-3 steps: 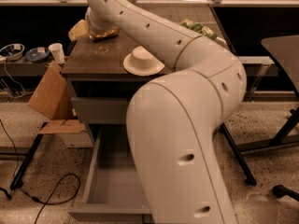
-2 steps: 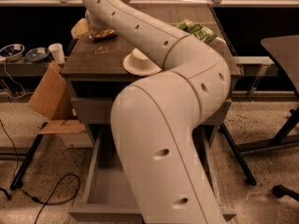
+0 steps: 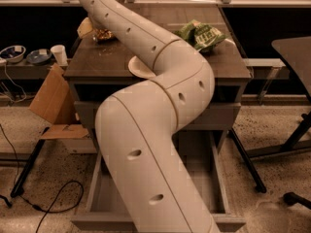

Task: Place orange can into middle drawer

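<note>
The orange can [image 3: 103, 34] shows as a small shiny orange-brown thing at the far left of the dark tabletop [image 3: 228, 62]. My gripper [image 3: 86, 27] is right beside it on its left, mostly hidden behind my arm [image 3: 160, 106]. I cannot tell whether it touches the can. The middle drawer [image 3: 199, 178] stands pulled out low at the front. Its grey floor is bare where it shows, and my arm covers its left and middle part.
A white bowl [image 3: 137, 68] sits mid-table, half behind my arm. A green snack bag [image 3: 201, 33] lies at the back right. A cardboard box [image 3: 48, 101], a paper cup [image 3: 59, 54] and a cable [image 3: 53, 203] are at the left. A black desk [image 3: 294, 47] stands at the right.
My arm has swung and now bends more sharply, uncovering the right part of the drawer and the green bag. The gripper stays by the can at the table's far left.
</note>
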Motion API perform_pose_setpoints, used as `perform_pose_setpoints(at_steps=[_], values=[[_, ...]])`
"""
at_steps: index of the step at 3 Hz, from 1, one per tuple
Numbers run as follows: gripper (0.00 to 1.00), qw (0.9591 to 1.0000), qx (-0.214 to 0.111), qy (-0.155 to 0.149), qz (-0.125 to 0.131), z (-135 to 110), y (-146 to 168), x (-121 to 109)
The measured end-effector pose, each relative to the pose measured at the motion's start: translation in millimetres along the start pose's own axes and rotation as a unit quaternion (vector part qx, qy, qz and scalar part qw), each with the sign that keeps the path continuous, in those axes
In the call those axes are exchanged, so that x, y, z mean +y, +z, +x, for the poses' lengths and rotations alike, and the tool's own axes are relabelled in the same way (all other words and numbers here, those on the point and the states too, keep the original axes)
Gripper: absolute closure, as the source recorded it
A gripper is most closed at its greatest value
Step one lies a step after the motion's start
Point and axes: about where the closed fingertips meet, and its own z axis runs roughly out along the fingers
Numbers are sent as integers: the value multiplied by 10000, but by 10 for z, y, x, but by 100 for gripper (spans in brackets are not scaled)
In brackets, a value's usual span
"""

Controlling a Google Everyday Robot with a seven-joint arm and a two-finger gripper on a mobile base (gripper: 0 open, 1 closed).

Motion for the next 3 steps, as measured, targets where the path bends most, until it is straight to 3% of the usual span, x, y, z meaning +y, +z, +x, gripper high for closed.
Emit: perform_pose_setpoints(at_steps=[2,3], values=[[0,9993,347,71,156,124,171,-117],[18,9990,419,93,91,152,180,-147]])
